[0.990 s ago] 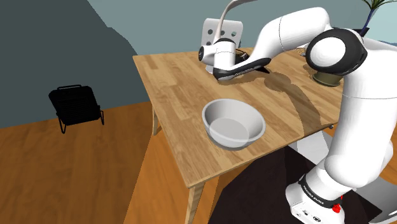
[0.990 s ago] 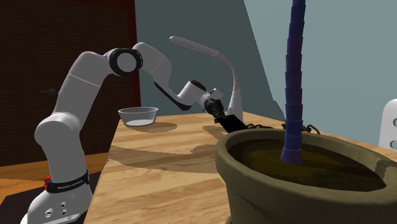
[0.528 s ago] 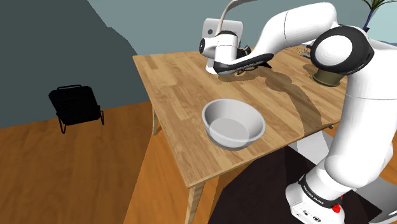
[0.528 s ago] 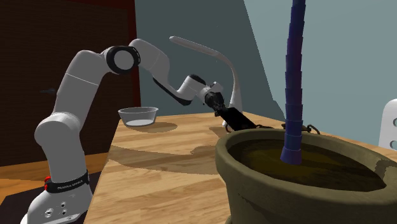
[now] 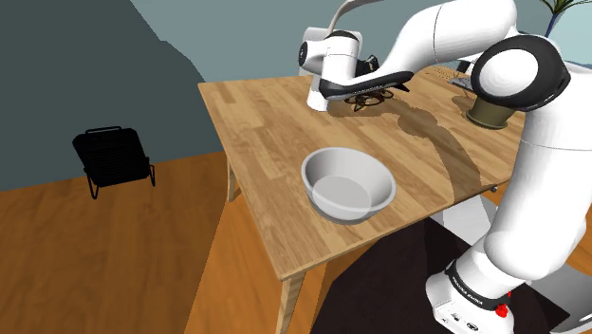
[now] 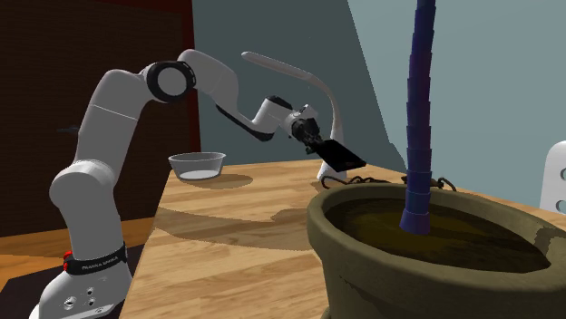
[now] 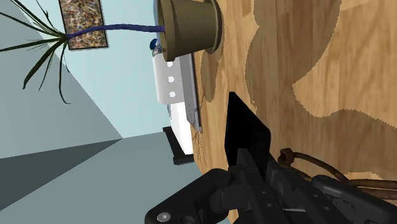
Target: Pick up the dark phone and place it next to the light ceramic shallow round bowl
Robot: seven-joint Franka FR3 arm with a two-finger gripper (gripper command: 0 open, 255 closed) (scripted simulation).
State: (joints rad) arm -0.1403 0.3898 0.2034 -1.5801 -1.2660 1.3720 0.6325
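The dark phone (image 5: 372,83) is a flat black slab held in the air above the far part of the wooden table (image 5: 266,142). My gripper (image 5: 330,87) is shut on one end of it. In the second exterior view the phone (image 6: 341,155) hangs tilted from the gripper (image 6: 315,140), above the tabletop. In the wrist view the phone (image 7: 245,135) sticks out from between the fingers of the gripper (image 7: 247,177), its broad face showing at a slant. The light round bowl (image 5: 347,182) sits empty near the table's front, well apart from the phone; in the second exterior view the bowl (image 6: 197,164) is at the table's far end.
A large plant pot (image 5: 490,110) stands on the table by the arm and fills the foreground as the pot (image 6: 435,245). A white desk lamp (image 6: 304,77) arches over the gripper. A dark tangled object (image 5: 365,99) lies under the phone. A black chair (image 5: 114,159) is on the floor.
The gripper has risen with the phone, lifting it from just above the tabletop to well above it, and has shifted slightly toward the lamp. The bowl has not moved.
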